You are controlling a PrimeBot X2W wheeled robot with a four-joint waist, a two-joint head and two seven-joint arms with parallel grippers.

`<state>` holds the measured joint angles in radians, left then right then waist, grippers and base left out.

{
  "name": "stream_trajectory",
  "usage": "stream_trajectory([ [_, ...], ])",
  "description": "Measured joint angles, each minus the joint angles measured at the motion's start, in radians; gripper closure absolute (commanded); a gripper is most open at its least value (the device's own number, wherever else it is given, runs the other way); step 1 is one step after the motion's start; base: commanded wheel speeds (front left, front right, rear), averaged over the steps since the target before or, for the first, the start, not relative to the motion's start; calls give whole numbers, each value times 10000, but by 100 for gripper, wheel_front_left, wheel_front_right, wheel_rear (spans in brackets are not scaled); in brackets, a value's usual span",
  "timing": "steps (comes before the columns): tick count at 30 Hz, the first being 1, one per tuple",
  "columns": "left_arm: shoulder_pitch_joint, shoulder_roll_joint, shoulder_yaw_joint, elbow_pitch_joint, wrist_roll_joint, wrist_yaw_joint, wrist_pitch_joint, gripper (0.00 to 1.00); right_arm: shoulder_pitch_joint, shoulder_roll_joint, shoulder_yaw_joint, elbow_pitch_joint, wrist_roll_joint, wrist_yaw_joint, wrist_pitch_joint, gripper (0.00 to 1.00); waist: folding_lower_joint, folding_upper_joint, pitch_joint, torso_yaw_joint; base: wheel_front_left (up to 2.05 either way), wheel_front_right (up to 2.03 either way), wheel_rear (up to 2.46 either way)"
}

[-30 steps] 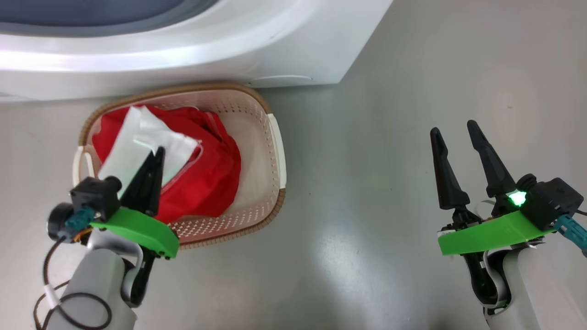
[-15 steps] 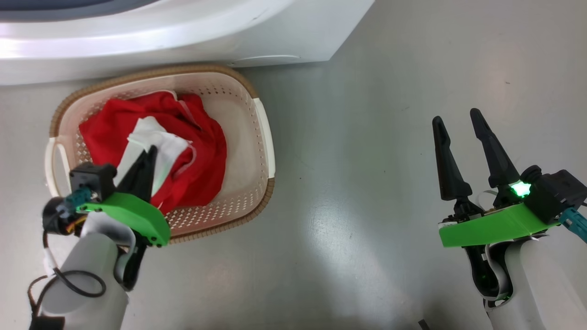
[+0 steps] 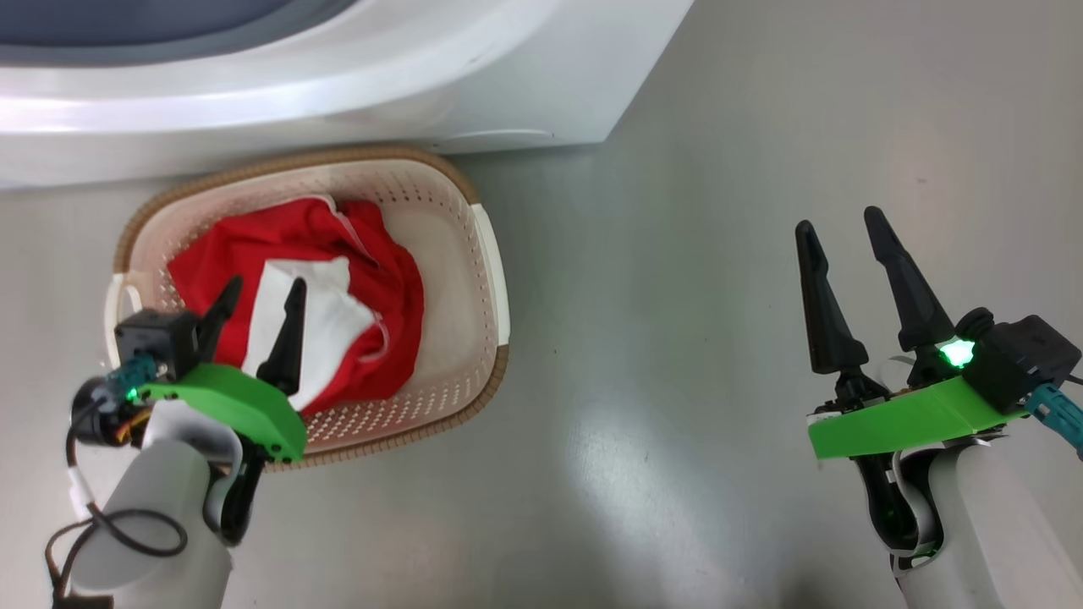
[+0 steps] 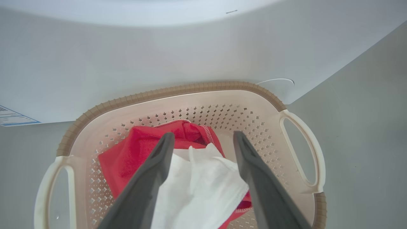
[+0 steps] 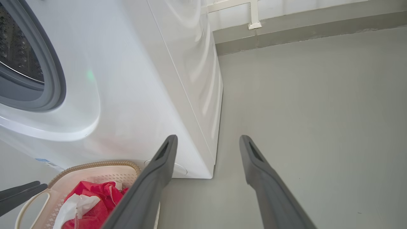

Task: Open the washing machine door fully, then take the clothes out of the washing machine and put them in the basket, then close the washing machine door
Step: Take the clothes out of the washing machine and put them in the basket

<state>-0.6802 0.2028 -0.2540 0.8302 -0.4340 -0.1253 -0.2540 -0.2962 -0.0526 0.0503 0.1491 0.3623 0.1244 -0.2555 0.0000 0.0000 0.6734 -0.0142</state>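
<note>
The red and white clothes [image 3: 381, 279] lie in the cream basket [image 3: 486, 254], which stands on the floor against the front of the white washing machine [image 3: 338, 68]. My left gripper [image 3: 264, 288] hovers open just above the clothes, with a finger on either side of the white part. From the left wrist, the left gripper [image 4: 204, 136] straddles the clothes [image 4: 133, 149] inside the basket [image 4: 178, 89]. My right gripper [image 3: 838, 222] stands open and holds nothing over bare floor to the right. The washing machine door is out of view.
The washing machine's grey gasket [image 5: 54, 79] and steel drum [image 5: 16, 47] show from the right wrist. Grey floor [image 3: 677, 296] stretches right of the basket. A wall skirting [image 5: 302, 28] runs behind the machine. A blue sticker [image 4: 12, 117] sits low on the machine's front.
My left gripper has opened and let go of the clothes, which have settled flatter in the basket. The right arm has barely moved. The head camera has shifted a little.
</note>
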Motion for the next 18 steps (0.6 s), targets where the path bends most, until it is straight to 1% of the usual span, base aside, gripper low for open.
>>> stream_trajectory([
  [11,1029,6,665,-750,127,0,0,0,123,2,221,334,61,0,0,0,0,0,-1052,8,0,0,0],
  [18,1930,-81,1266,-1593,491,0,2,0,682,2,209,577,63,0,0,0,0,0,-2003,25,0,0,0],
])
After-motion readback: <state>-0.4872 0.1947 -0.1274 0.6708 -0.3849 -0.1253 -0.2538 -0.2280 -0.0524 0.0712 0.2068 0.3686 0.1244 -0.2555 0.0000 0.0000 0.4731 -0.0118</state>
